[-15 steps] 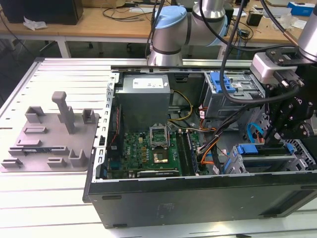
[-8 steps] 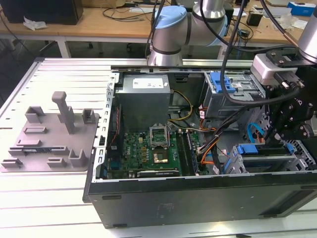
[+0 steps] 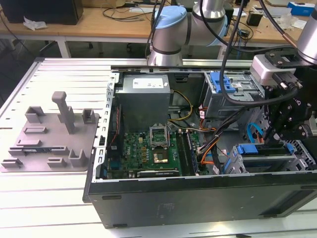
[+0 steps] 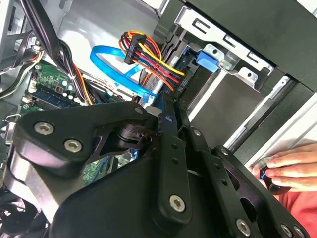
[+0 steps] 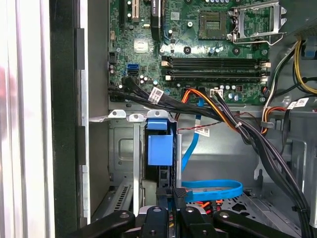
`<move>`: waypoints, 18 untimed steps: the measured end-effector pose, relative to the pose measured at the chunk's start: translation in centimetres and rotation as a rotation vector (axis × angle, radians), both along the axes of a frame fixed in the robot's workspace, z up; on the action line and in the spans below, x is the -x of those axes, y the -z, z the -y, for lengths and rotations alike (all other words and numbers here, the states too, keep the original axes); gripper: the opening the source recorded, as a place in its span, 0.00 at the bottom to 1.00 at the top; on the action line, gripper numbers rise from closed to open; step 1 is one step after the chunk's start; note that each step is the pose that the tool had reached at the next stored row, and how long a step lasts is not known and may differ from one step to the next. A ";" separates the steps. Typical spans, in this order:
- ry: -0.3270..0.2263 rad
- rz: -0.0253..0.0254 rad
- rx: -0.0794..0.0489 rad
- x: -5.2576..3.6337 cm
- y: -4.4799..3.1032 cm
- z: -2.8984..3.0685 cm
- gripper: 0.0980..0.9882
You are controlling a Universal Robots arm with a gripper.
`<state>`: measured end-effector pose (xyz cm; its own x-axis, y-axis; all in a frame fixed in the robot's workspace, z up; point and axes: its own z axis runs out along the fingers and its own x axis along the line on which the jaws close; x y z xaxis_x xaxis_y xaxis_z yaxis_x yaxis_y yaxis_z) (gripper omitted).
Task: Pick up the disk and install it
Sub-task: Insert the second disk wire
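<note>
Arms: one arm, reaching from the far side of the tabletop [image 3: 54, 198] down over the end of the case at the exterior view's right.
Claw: one claw [image 3: 270, 140], pointed down into the case, its tips at the drive bay; in the first wrist view the claw [image 5: 169, 196] sits right at the near end of the blue bracket.
Claw state: nearly closed; cannot tell whether it has hold of anything.
Disk: one disk [image 3: 257, 148], seen edge-on with its blue bracket, sitting in the lower drive cage at the case's near corner on the exterior view's right; in the first wrist view the disk [image 5: 160, 148] stands in the slot, blue tab facing the camera.
Case: one open computer case [image 3: 198, 198], lying on its side on the tabletop.
Power supply: one grey box [image 3: 143, 99] with a white sticker, at the far side of the case.
Mainboard: one green board [image 3: 143, 153], bare processor socket.
Flat blue cables: one looped cable [image 5: 213, 189] beside the claw.
Fixture plate: one grey plate [image 3: 49, 144] with upright pegs, outside the case at the exterior view's left.
Person: one hand [image 4: 290, 168] at the case's edge in the second wrist view.
</note>
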<state>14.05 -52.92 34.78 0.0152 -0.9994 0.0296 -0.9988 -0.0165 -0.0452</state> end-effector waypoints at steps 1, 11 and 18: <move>0.000 0.0000 0.000 0.00 0.01 0.00 0.07; 0.000 0.0000 0.000 -0.07 0.13 0.00 0.07; 0.000 0.0000 0.000 -0.07 0.32 0.00 0.07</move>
